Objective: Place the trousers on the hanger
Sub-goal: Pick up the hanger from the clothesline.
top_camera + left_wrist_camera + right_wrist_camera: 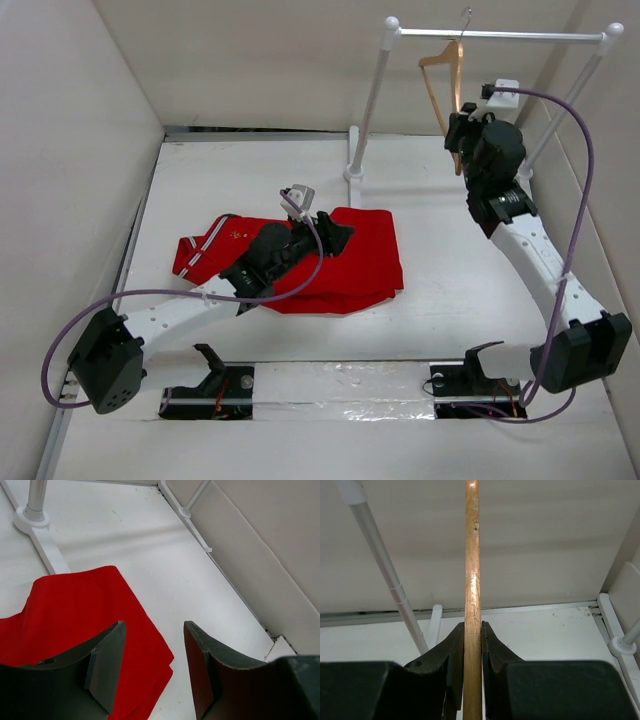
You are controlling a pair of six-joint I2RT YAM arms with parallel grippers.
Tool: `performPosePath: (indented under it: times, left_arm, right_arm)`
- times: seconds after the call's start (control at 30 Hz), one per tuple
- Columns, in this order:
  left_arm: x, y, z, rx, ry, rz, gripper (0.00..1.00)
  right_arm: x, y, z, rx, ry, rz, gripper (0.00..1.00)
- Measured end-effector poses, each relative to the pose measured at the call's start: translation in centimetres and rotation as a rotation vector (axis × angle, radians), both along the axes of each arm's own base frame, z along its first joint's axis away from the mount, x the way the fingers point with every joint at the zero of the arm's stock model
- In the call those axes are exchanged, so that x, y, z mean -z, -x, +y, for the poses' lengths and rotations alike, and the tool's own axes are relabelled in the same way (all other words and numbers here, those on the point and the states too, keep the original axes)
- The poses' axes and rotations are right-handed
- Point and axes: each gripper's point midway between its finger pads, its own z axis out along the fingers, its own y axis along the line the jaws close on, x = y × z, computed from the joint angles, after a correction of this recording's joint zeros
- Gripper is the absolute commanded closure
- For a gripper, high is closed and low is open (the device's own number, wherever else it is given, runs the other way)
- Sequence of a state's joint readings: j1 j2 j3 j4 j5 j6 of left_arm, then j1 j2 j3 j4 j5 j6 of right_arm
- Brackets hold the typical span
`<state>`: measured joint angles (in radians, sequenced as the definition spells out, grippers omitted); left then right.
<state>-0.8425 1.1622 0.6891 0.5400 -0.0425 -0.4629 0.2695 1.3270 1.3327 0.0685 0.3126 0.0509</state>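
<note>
Pinching a slim wooden bar of the hanger (472, 555) between its pressed jaws, our right pincer (472, 632) holds the frame just under the white rail (500, 35), whose top bar appears to carry the thin metal hook. Our left pincer (154, 635) stands spread with nothing between its fingers, hovering well above the edge of the trousers (75, 610) that lies toward the rail's foot. The trousers lie folded in a red heap on the bench (250, 170), in front of the rail and well below its top bar; no part of them is lifted or draped. We judge the task to be at an early stage. The hanger is steadied, which is one half of the preparation, but the cloth is not yet gripped. Left to do, as we read it, are closing on the fabric, carrying it up toward the rail, feeding it over the hanger's crossbar, and letting it hang evenly on both sides.
</note>
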Motion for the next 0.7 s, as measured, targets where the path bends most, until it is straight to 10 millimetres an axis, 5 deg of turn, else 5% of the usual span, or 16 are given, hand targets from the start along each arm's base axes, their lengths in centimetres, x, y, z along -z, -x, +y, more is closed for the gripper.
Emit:
performPosePath:
  times: [0.3, 0.53, 0.7]
  left_arm:
    - [-1.3, 0.0, -0.6, 0.015, 0.023, -0.008, 0.52]
    - [-4.0, 0.2, -2.1, 0.044, 0.052, -0.027, 0.45]
    - [-6.9, 0.5, -6.1, 0.095, 0.054, -0.037, 0.4]
  right_arm:
    - [-1.6, 4.9, -1.5, 0.01, -0.085, -0.144, 1.0]
    - [5.0, 6.3, -1.0, -0.008, -0.068, -0.042, 1.0]
    - [10.3, 9.5, 1.1, -0.069, -0.037, 0.034, 1.0]
